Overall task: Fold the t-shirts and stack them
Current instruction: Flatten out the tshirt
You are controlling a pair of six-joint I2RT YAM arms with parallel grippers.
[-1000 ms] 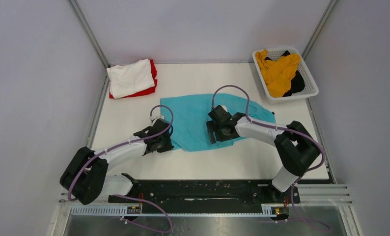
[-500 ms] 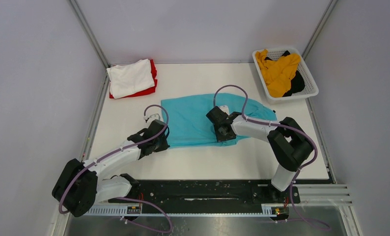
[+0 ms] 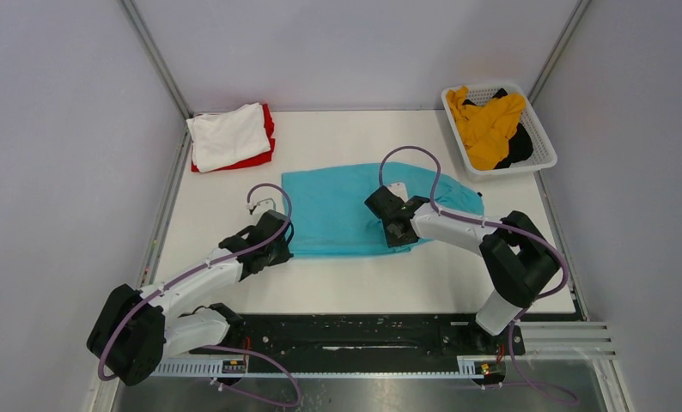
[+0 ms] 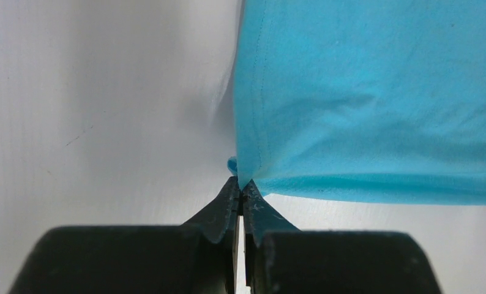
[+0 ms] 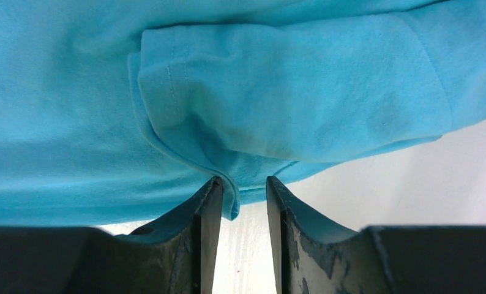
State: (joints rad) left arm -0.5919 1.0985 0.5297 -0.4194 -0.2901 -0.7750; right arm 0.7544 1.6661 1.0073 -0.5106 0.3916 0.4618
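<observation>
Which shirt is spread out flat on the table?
The teal shirt, in the middle. The white shirt lies folded on the red shirt; the yellow shirt and black shirt are bunched in the basket.

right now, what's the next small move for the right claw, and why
Probably close the right claw on the teal shirt: its fingers stand apart with a fold of the near edge between them, while the left claw is pinched shut on the near-left corner. With both ends held, the near edge could be lifted over for the fold.
</observation>
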